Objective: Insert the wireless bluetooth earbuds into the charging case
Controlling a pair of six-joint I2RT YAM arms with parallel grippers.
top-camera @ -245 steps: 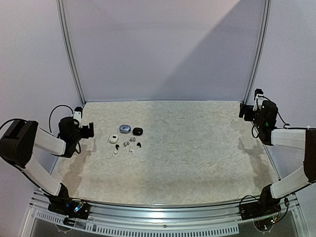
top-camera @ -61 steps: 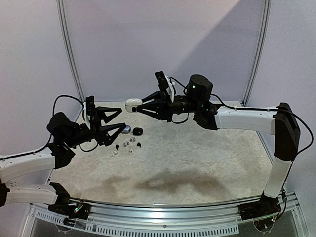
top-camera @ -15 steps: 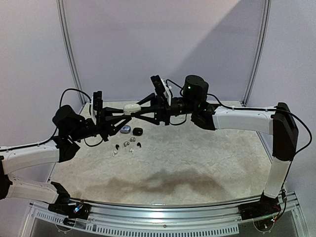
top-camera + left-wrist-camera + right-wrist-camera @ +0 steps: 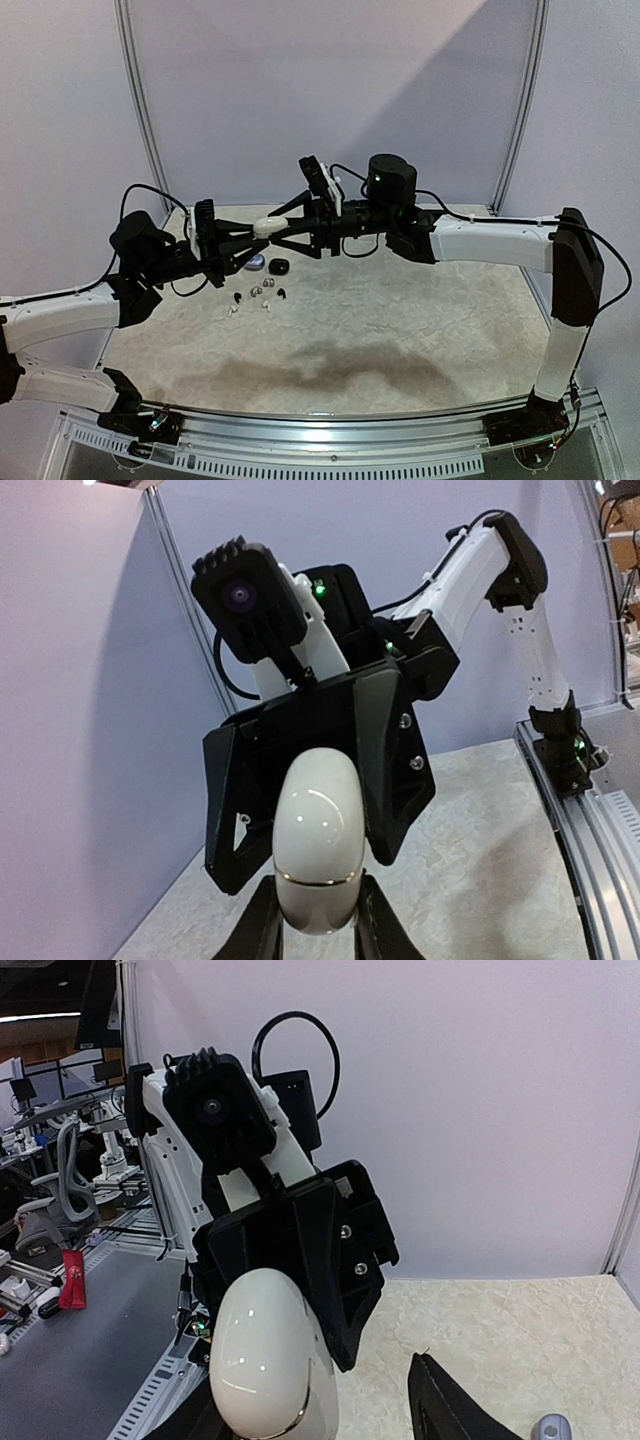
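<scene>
White charging case (image 4: 318, 845) aloft, apparently mid-handover: left tool (image 4: 318, 925) clamps its end; right tool (image 4: 318, 1410) stands parted around it.

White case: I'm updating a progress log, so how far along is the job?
Done: the white case is lifted off the table. In hand: the left gripper clamps it midair; the right gripper is open around it. Left: it looks closed, and the earbuds lie on the table.
</scene>
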